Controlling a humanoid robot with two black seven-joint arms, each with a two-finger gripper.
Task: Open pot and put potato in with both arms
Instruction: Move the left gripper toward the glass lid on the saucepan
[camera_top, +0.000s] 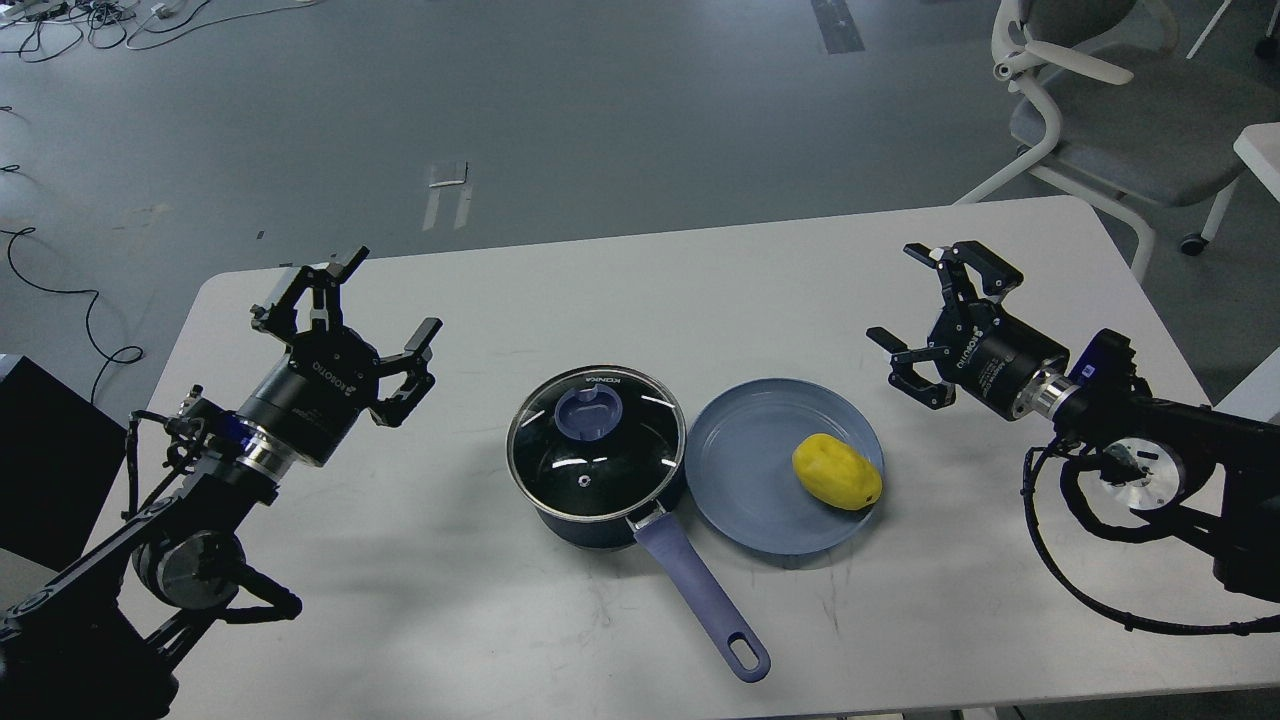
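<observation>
The dark pot (590, 515) stands at the table's middle, its glass lid (596, 443) with a blue knob shut on top, and its lavender handle (700, 595) points toward the front right. The yellow potato (837, 472) lies on the right part of a blue-grey plate (745, 450) just right of the pot. My left gripper (365, 300) hovers open over the table left of the pot, fingers spread and holding nothing. Off to the right of the plate, my right gripper (915, 310) is open too, empty, with its fingers pointing left.
The white table (640, 280) has rounded corners and ends close behind both grippers. A white office chair (1110, 110) stands beyond the far right corner. Cables lie on the grey floor at the far left. A black box (45, 460) sits by the table's left edge.
</observation>
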